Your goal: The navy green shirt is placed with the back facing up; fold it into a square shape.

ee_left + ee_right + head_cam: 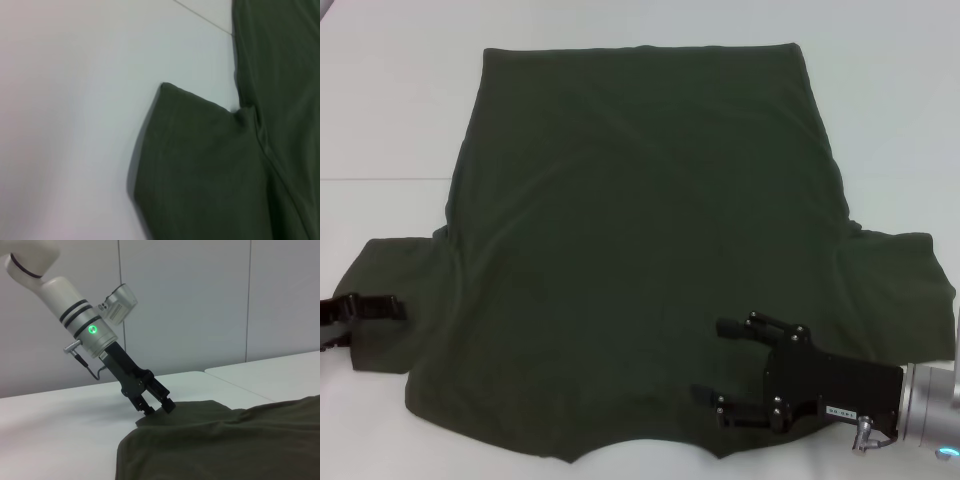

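Navy green shirt (640, 250) flat, right tool (710, 362) over collar edge

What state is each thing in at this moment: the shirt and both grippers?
navy green shirt: spread flat on the table, both sleeves out, not yet folded.
left gripper: down at the edge of the shirt's left sleeve, fingertips on the fabric.
right gripper: open, over the shirt near the collar edge.
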